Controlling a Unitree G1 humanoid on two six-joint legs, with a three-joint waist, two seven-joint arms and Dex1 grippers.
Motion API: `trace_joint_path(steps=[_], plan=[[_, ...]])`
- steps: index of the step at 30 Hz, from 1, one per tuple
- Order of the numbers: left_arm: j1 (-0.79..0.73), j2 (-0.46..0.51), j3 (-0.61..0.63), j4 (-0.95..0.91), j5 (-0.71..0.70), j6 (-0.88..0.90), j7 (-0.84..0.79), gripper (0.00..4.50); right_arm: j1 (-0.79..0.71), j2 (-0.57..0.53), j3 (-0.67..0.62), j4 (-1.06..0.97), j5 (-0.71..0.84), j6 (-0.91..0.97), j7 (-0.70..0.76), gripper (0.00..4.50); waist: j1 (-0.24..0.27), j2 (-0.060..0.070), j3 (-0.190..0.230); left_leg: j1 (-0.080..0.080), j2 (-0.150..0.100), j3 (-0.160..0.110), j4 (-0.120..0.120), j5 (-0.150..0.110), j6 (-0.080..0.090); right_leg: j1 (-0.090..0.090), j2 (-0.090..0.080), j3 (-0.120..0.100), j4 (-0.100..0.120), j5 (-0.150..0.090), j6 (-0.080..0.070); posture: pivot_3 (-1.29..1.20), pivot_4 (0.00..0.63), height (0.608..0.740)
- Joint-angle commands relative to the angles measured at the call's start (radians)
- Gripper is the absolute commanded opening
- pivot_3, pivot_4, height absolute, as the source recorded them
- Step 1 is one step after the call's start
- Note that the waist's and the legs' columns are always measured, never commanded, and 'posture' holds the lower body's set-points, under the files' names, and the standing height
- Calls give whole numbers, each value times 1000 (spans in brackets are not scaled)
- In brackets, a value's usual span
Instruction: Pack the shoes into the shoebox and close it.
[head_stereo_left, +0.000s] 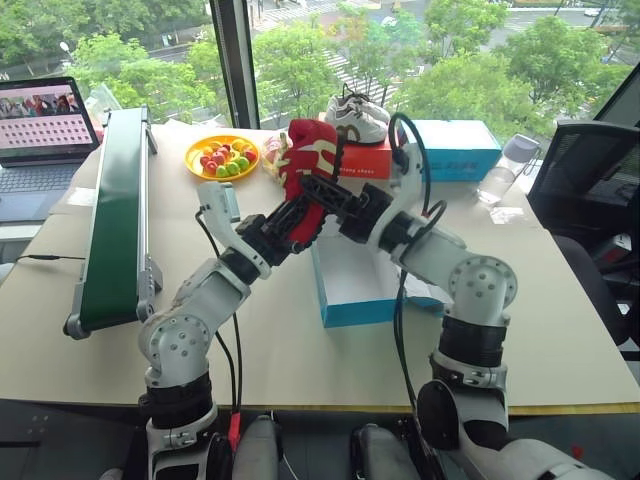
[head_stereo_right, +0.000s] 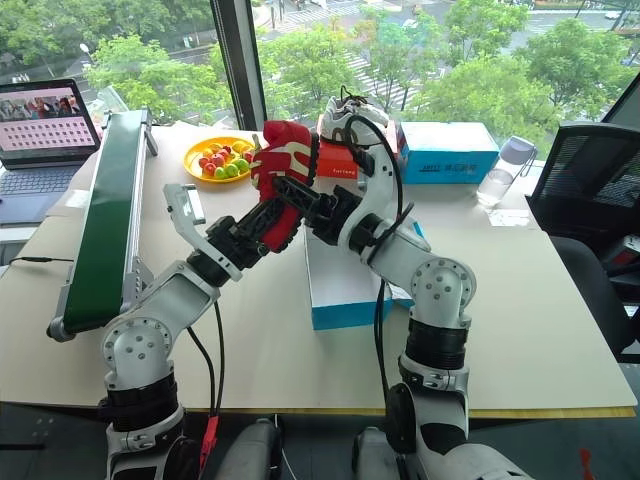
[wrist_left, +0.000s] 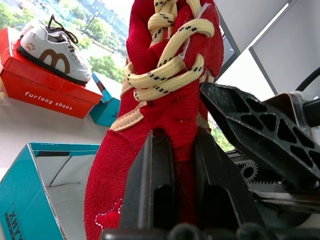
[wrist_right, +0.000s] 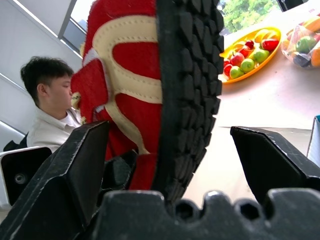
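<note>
Left tool (head_stereo_left: 300, 215) pinching the red shoe (head_stereo_left: 306, 160) low on its body, fingers pressed against the fabric on both sides. Shoe held upright in the air, long axis near vertical, laces toward 9 o'clock, well above the surface (head_stereo_left: 560, 300). Right tool (head_stereo_left: 335, 205) spread wide, coming in from 3 o'clock, one finger on each side of the black sole without closing on it; sole edge facing straight into its gap.

Shoebox (head_stereo_left: 350, 285) open on the surface, lying at about 5 o'clock from the shoe and below it, directly under the right forearm, white inside showing. Right arm nearer the box, left arm carrying the load.

Probably a handover or a two-handed steadying. For packing, shoe would need tipping from upright to flat and lowering toward 5 o'clock.
</note>
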Motion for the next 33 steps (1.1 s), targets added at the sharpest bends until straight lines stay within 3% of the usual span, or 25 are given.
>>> trace_joint_path(steps=[1, 2, 8, 12, 14, 15, 16, 19, 24, 29, 33], plan=[[-26, 4, -50, -39, -6, -21, -16, 25, -15, 0, -15, -17, 12, -44, -21, 3989, 0, 0, 0, 0, 0, 0, 0, 0, 0, 0, 0, 0, 0, 0, 0, 0, 150, 740], [-20, 11, -60, -40, 2, -23, -23, 25, -15, -2, -18, -15, 12, -47, -22, 3812, -1, 0, 0, 0, 0, 0, 0, 0, 0, 0, 0, 0, 0, 0, 0, 0, 150, 740], [7, 28, -92, -47, 22, -35, -37, 25, -17, -7, -21, -14, 22, -51, -29, 1780, -4, 0, 0, 0, 0, 0, 0, 0, 0, 0, 0, 0, -1, 0, 0, 0, 150, 740], [13, 38, -103, -39, 44, -51, -35, 25, -18, -11, -17, -14, 26, -46, -39, 875, -5, 0, 0, 0, 0, 0, 0, 0, 0, 0, 0, 0, -1, 0, 0, 0, 150, 740], [15, 43, -106, -33, 66, -67, -34, 25, -17, -11, -13, -19, 31, -45, -40, 788, -5, 0, 0, 0, 0, 0, 0, 0, 0, 0, 0, 0, -1, 0, 0, 0, 150, 740], [17, 47, -110, -31, 76, -73, -39, 1003, -17, -11, -12, -21, 34, -45, -42, 780, -5, 0, 0, 0, 0, 0, 0, 0, 0, 0, 0, 0, -2, 0, 0, 0, 150, 740], [20, 55, -118, -30, 90, -78, -43, 1122, -18, -8, -15, -21, 38, -48, -48, 780, -5, 0, 0, 0, 0, 0, -1, 0, 0, 0, 0, 0, -2, 0, 0, 0, 150, 740], [38, 102, -156, -34, 145, -94, -77, 2296, -39, -5, -58, 8, 19, -104, -98, 780, -4, 0, 0, -1, 0, 0, -1, 0, 0, -1, 0, 0, -2, 0, 0, 0, 150, 740], [99, 211, -200, -36, 248, -148, -160, 2296, -80, -90, -92, 101, -85, -196, -131, 780, -4, 2, 1, -1, 0, 0, -1, 0, 0, -1, 0, 0, -3, 0, 0, 0, 150, 740], [138, 284, -214, -43, 307, -175, -217, 2296, -80, -205, -1, 179, -181, -126, -81, 780, -7, 3, 2, -3, 0, 1, -3, 0, 0, -4, 0, 1, -3, 0, 0, 0, 150, 740], [148, 287, -218, -39, 328, -189, -229, 2296, -43, -243, 86, 233, -243, -80, -22, 780, -13, 3, 2, -6, 0, 2, -3, 0, 0, -8, 1, 3, -1, 0, 0, 0, 150, 740]])
